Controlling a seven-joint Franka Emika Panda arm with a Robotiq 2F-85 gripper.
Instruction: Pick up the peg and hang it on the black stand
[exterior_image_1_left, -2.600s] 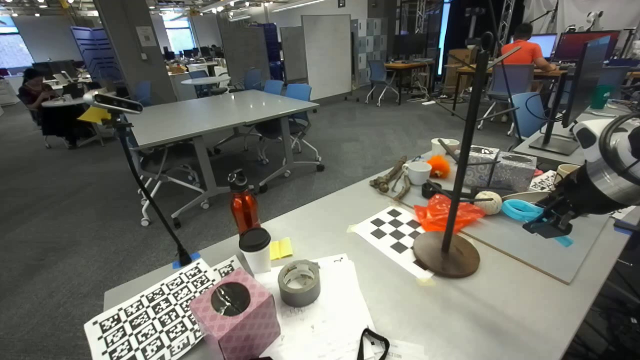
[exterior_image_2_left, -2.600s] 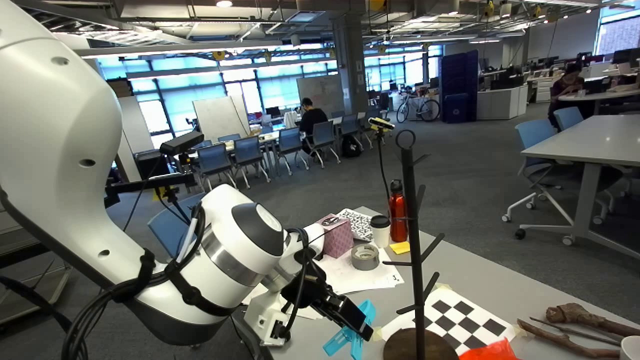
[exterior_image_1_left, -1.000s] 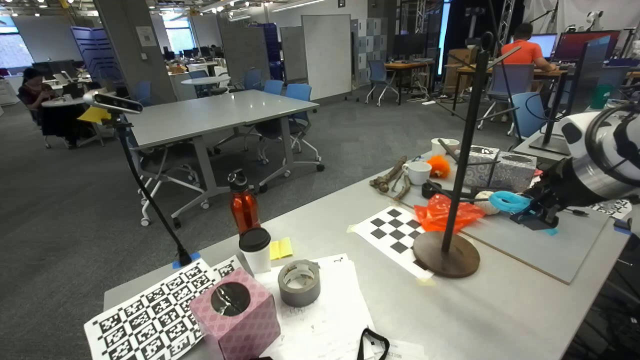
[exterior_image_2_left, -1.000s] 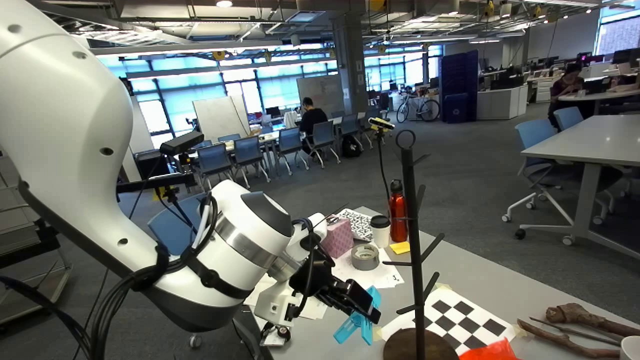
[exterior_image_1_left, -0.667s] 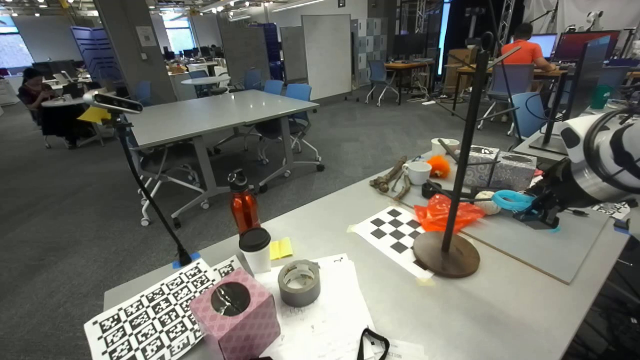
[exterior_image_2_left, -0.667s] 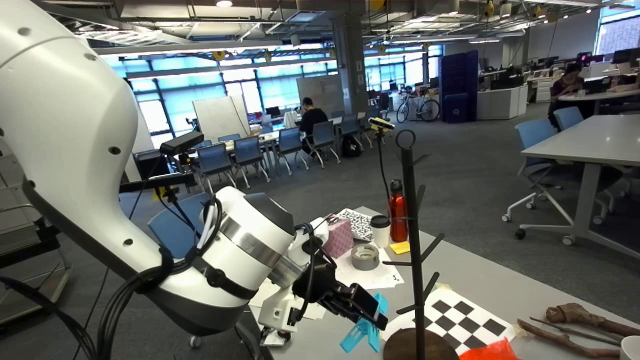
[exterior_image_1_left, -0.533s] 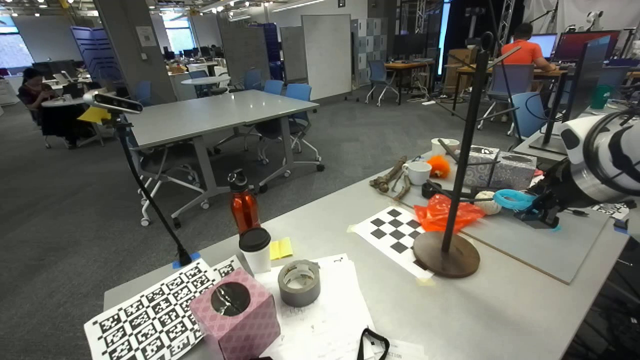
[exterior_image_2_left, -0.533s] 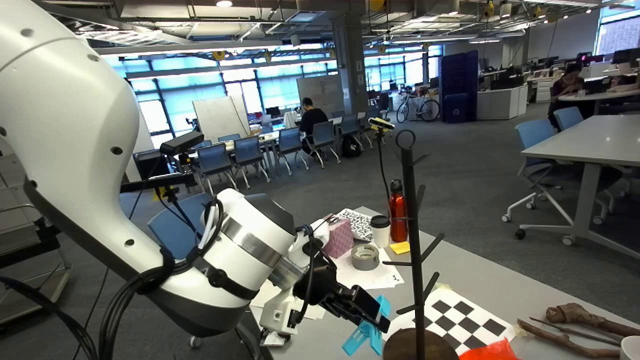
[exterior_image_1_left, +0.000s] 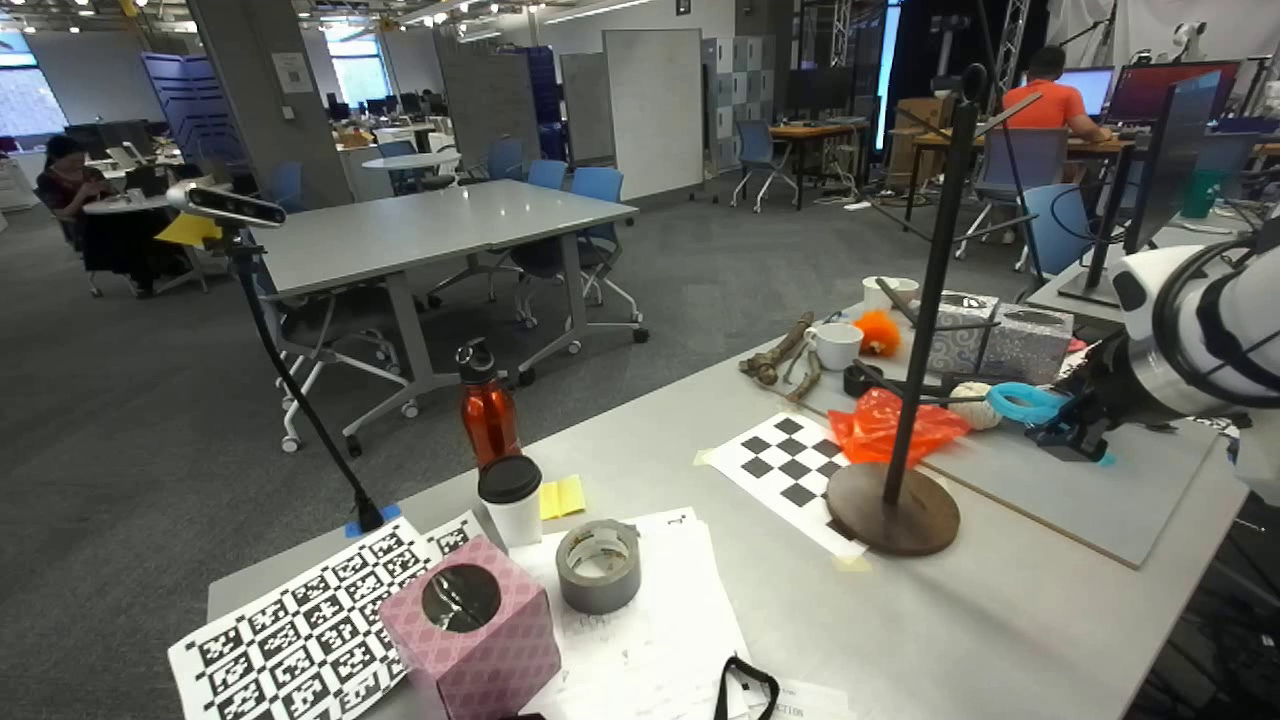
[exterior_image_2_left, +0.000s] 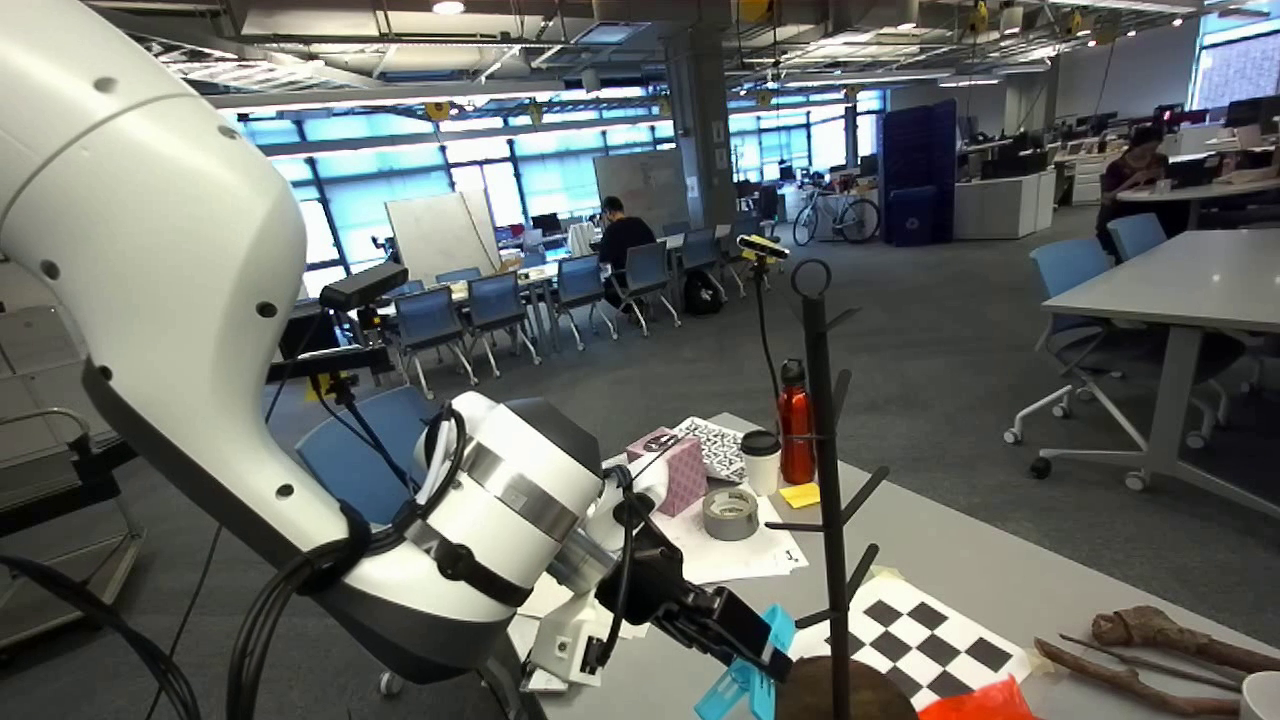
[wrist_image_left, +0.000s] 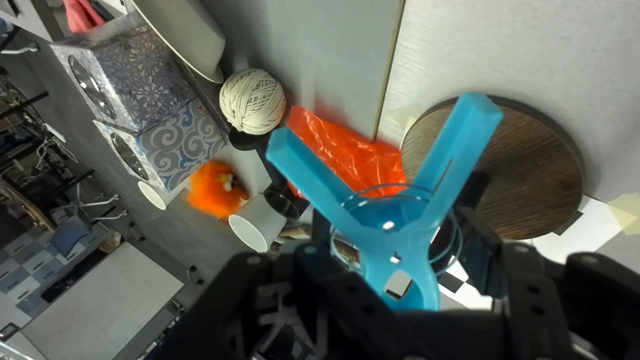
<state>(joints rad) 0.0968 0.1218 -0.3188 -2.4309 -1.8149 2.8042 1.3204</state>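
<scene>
The peg is a light-blue plastic clip with two splayed arms and wire rings; it shows in both exterior views (exterior_image_1_left: 1025, 402) (exterior_image_2_left: 745, 688) and in the wrist view (wrist_image_left: 387, 245). My gripper (exterior_image_1_left: 1072, 430) (exterior_image_2_left: 765, 645) (wrist_image_left: 396, 231) is shut on the peg's body and holds it above the table, arms pointing away. The black stand (exterior_image_1_left: 925, 290) (exterior_image_2_left: 825, 430) is a dark upright pole with several thin branches on a round brown base (wrist_image_left: 525, 170). In an exterior view the peg appears close to a low branch tip; whether they touch I cannot tell.
An orange-red plastic bag (exterior_image_1_left: 895, 428) and a checkerboard sheet (exterior_image_1_left: 785, 465) lie by the base. A twine ball (wrist_image_left: 252, 101), patterned boxes (wrist_image_left: 145, 80), a white mug (exterior_image_1_left: 838, 346) and sticks (exterior_image_2_left: 1140, 660) stand or lie nearby. A pink box (exterior_image_1_left: 470, 630) stands across the table.
Over the last seconds, the gripper has carried the peg toward the stand, at about the same height. In the last half second it has shifted slightly closer, and the upper arm has swung.
</scene>
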